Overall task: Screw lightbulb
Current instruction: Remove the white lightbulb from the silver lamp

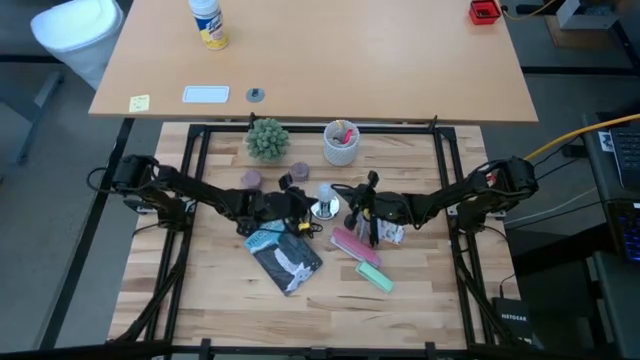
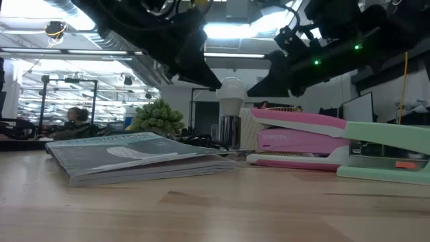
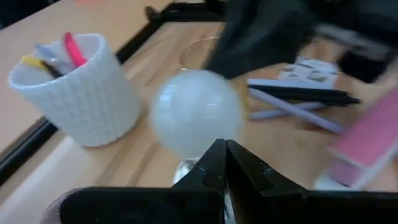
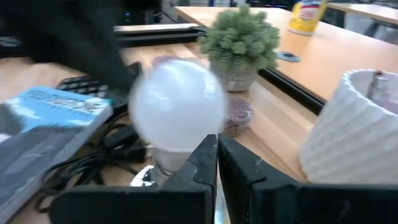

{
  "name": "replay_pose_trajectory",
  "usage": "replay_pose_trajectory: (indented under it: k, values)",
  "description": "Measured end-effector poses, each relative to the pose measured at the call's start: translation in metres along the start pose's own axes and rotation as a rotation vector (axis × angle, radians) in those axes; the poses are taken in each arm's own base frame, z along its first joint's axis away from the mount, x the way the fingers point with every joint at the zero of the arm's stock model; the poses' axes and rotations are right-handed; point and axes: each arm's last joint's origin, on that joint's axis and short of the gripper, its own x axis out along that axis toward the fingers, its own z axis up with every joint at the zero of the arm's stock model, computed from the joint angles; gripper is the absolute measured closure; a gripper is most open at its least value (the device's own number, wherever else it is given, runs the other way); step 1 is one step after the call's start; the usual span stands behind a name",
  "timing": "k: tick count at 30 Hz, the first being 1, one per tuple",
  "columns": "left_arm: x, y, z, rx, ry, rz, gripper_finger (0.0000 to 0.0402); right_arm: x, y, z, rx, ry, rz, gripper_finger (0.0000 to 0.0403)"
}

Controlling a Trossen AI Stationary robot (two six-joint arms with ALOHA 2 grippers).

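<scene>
The white lightbulb (image 1: pixel 325 194) stands upright mid-table on the silvery socket (image 2: pixel 230 131). It also shows in the left wrist view (image 3: pixel 196 112) and the right wrist view (image 4: pixel 177 106). A thin black cord (image 4: pixel 93 163) lies beside it. My left gripper (image 3: pixel 224 155) is shut, close on the bulb's left, level with its lower half. My right gripper (image 4: pixel 216 155) is shut, close on the bulb's right. The socket is in plain view under the bulb. My left gripper comes level from the table's left with its shut fingertips (image 3: pixel 214 163) in front of the bulb's lower part; I cannot tell whether it touches. My right gripper comes level from the table's right with its shut fingertips (image 4: pixel 205 165) beside the bulb's neck (image 4: pixel 155 169); I cannot tell whether it touches.
A white cup with pens (image 1: pixel 341 142) and a small green plant (image 1: pixel 267 138) stand behind the bulb. A book (image 1: pixel 285 258), a pink stapler (image 1: pixel 352 245) and a green stapler (image 1: pixel 375 277) lie in front. Black pens (image 3: pixel 298 93) lie near the right arm.
</scene>
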Motion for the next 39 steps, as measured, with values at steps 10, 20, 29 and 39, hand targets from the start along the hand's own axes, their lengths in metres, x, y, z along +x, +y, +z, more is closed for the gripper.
replay_pose_trajectory:
  k: [10, 20, 29, 39]
  values:
    - [-0.007, -0.014, 0.003, -0.015, -0.042, -0.038, 0.04, 0.006, -0.013, 0.0, 0.0, 0.008, -0.049, 0.0384]
    - [-0.02, -0.008, 0.025, 0.047, -0.194, 0.103, 0.04, -0.015, -0.003, 0.024, -0.069, -0.088, 0.02, 0.0384]
    - [0.0, 0.025, 0.022, 0.018, -0.14, 0.196, 0.04, -0.032, 0.024, 0.026, -0.079, -0.116, 0.227, 0.0384]
    - [0.025, 0.034, 0.002, -0.032, -0.049, 0.071, 0.04, -0.012, 0.02, 0.006, -0.096, -0.063, 0.133, 0.0384]
